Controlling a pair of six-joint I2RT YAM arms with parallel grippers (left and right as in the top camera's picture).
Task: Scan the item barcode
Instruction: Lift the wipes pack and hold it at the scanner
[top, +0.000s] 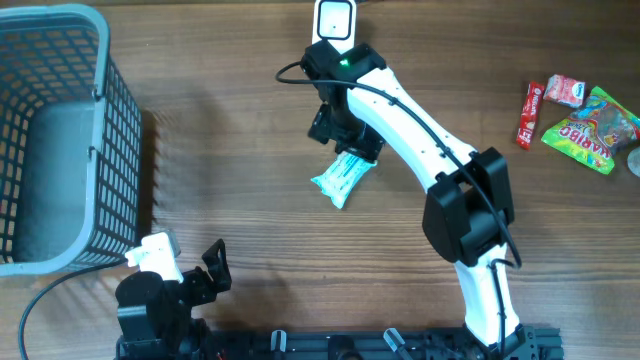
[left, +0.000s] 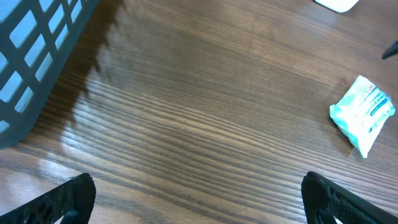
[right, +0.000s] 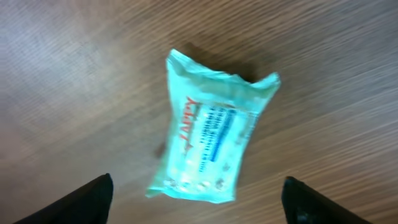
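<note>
Pale teal wipes pack with red lettering and a blue label lies flat mid-surface, loose under the wide-spread right hand; left hand also wide; blue basket far-left corner, Haribo bag right edge

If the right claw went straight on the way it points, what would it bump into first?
Probably the pale green packet lying on the table, framed by the open right gripper. How far off it is stays unclear.
</note>
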